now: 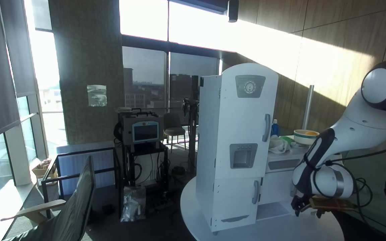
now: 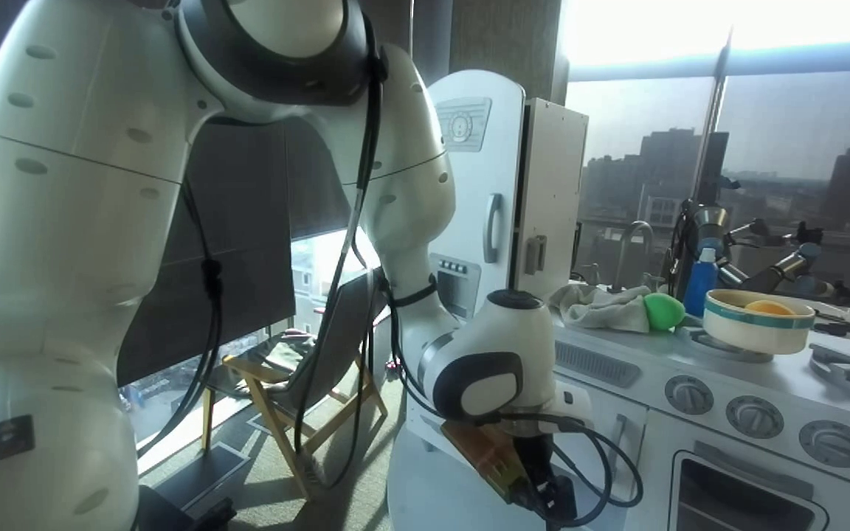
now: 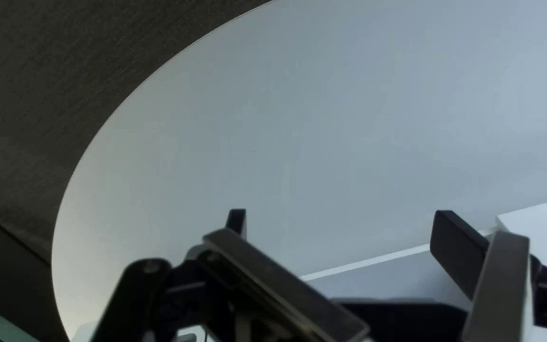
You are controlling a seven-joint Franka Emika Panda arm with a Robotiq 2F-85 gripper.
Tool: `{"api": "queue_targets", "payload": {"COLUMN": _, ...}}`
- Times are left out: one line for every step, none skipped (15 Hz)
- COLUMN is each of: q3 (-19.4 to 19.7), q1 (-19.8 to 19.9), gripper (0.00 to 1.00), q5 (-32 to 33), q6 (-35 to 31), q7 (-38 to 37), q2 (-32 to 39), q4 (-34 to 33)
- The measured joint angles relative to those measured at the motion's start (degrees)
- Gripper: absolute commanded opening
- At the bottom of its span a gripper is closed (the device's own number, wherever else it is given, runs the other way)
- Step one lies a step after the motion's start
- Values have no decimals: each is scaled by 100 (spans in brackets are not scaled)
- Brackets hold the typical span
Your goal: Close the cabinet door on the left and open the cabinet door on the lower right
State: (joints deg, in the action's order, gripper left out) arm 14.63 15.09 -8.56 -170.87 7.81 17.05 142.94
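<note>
Gripper [image 3: 349, 237] hangs above the round white table [image 3: 254, 142], jaws wide apart; wrist view shows this best, with tabletop and a white-edged gray surface [image 3: 373, 285] between the fingers [image 3: 456, 249]. Lower refrigerator door [image 1: 233, 201] shows whole in an exterior view, left of the jaws. Dark gap along the handle edge of the upper refrigerator door [image 2: 488, 173] shows in an exterior view, above and beyond the jaws; door looks slightly ajar. Oven door [image 2: 742, 483] and knobs [image 2: 755, 417] show only in an exterior view, right of the jaws. Under-counter cabinet door [image 2: 605, 417] lies beyond the jaws, partly behind the arm [image 2: 513, 332]; cannot tell whether it is shut.

Upper refrigerator door stands upright, long axis vertical, its long handle [image 1: 266, 128] parallel on the edge nearer the jaws. Lower refrigerator door upright too, lower handle [image 1: 255, 191] vertical, also on the jaw side. Cabinet handle [image 2: 619, 435] runs up and down; oven handle [image 2: 753, 470] runs sideways.

Containers: cream bowl [image 2: 757, 335] with teal band on a burner [image 2: 704, 341], above the jaws in both exterior views, rounded orange item [image 2: 770, 307] inside, poking above the rim. Cloth [image 2: 598, 306], green rounded item [image 2: 663, 312] and blue bottle [image 2: 702, 284] sit next to it on the counter [image 2: 639, 346], above the jaws. Clear bag [image 1: 134, 202] with pale contents stands on the floor, well left of the jaws in an exterior view. Brown box [image 1: 39, 173] farther left, contents too small to name.
</note>
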Motion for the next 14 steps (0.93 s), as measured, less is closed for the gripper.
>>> {"api": "queue_targets", "payload": {"q3": -7, "q1": -76, "gripper": 100, "q5": 250, "q6": -118, "q7": 2, "q2": -106, "q4": 174}}
{"api": "queue_targets", "payload": {"q3": -15, "q1": -172, "gripper": 100, "q5": 493, "q6": -277, "q7": 1, "q2": -225, "q4": 373}}
{"api": "queue_targets", "payload": {"q3": -36, "q1": -261, "gripper": 100, "q5": 687, "q6": -449, "q7": 2, "q2": -343, "q4": 569}}
{"api": "queue_targets", "payload": {"q3": -89, "q1": -341, "gripper": 100, "q5": 790, "q6": -635, "q7": 39, "q2": -465, "q4": 775}}
{"api": "queue_targets", "payload": {"q3": -187, "q1": -399, "gripper": 100, "q5": 831, "q6": -843, "q7": 115, "q2": -594, "q4": 999}}
{"api": "queue_targets", "payload": {"q3": -332, "q1": -426, "gripper": 100, "q5": 838, "q6": -1074, "q7": 196, "q2": -718, "q4": 1222}}
{"api": "queue_targets", "payload": {"q3": -512, "q1": -431, "gripper": 100, "q5": 840, "q6": -1319, "q7": 268, "q2": -830, "q4": 1439}}
{"api": "queue_targets", "payload": {"q3": -716, "q1": -429, "gripper": 100, "q5": 847, "q6": -1524, "q7": 298, "q2": -872, "q4": 1535}}
{"api": "queue_targets", "payload": {"q3": -936, "q1": -430, "gripper": 100, "q5": 866, "q6": -1700, "q7": 302, "q2": -871, "q4": 1535}}
{"api": "queue_targets", "payload": {"q3": -1141, "q1": -434, "gripper": 100, "q5": 909, "q6": -1880, "q7": 298, "q2": -858, "q4": 1524}}
{"api": "queue_targets", "payload": {"q3": -1339, "q1": -435, "gripper": 100, "q5": 980, "q6": -2079, "q7": 293, "q2": -828, "q4": 1504}}
{"api": "queue_targets", "payload": {"q3": -1516, "q1": -435, "gripper": 100, "q5": 1079, "q6": -2293, "q7": 289, "q2": -800, "q4": 1501}}
{"api": "queue_targets", "payload": {"q3": -1658, "q1": -436, "gripper": 100, "q5": 1203, "q6": -2507, "q7": 288, "q2": -777, "q4": 1504}}
{"api": "queue_targets", "payload": {"q3": -1776, "q1": -438, "gripper": 100, "q5": 1325, "q6": -2752, "q7": 284, "q2": -741, "q4": 1503}}
